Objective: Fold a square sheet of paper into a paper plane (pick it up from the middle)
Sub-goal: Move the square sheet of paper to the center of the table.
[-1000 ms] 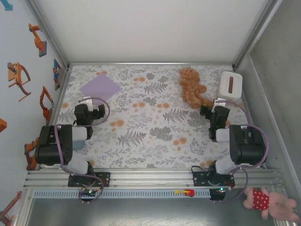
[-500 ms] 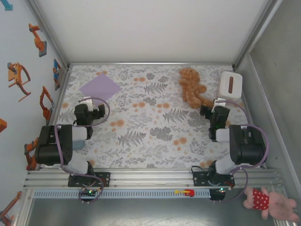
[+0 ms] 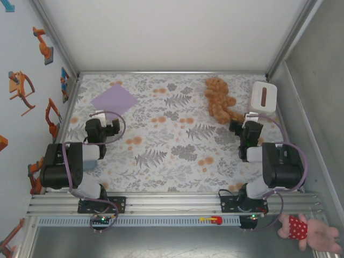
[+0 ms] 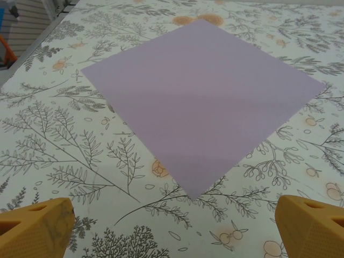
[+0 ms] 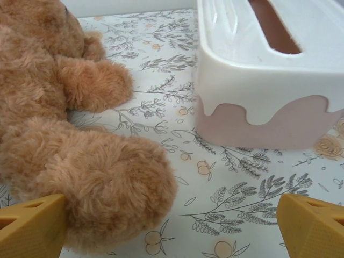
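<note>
while the square sheet of paper (image 4: pixel 201 102) lies flat, the left gripper (image 4: pixel 173 223) and right gripper (image 5: pixel 172 224) stand spread wide.

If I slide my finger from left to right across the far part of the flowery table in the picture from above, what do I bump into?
Flat lavender-purple square sheet of paper → fluffy brown teddy bear → white rectangular plastic box with a slot on top.

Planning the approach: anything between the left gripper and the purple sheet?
Left wrist view: bare tablecloth from the left gripper to the square sheet of paper.
</note>
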Controlling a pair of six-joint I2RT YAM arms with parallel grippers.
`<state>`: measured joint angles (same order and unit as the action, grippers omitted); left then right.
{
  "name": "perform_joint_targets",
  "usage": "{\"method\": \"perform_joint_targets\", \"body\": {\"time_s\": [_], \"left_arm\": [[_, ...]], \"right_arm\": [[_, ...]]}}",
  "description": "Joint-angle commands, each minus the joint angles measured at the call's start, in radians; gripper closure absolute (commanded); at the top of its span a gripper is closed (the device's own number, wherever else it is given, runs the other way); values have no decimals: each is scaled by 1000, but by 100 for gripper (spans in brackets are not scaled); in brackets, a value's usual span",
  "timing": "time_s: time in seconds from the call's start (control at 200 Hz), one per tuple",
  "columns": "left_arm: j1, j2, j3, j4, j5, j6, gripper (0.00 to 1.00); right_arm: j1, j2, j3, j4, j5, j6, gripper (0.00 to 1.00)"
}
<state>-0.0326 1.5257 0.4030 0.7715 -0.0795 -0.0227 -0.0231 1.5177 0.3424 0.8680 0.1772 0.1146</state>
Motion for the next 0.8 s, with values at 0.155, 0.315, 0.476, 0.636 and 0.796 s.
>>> {"method": "perform_joint_targets", "body": {"time_s": [0.155, 0.315, 0.476, 0.636, 0.796], "left_arm": [[-27, -190, 152, -357, -133, -70, 4], [-38, -306, 225, -542, -121, -217, 4], [-38, -340, 371, -825, -46, -402, 4], [-37, -290, 458, -941, 100, -495, 4], [-36, -170, 556, -1001, 187, -579, 4]], "right_arm": [[-1, -279, -26, -127, 95, 27, 3], [-1, -402, 159, -578, 98, 133, 6], [0, -397, 366, -940, 65, 260, 6], [1, -310, 536, -1136, -115, 371, 11], [82, -222, 648, -1167, -273, 437, 20]]}}
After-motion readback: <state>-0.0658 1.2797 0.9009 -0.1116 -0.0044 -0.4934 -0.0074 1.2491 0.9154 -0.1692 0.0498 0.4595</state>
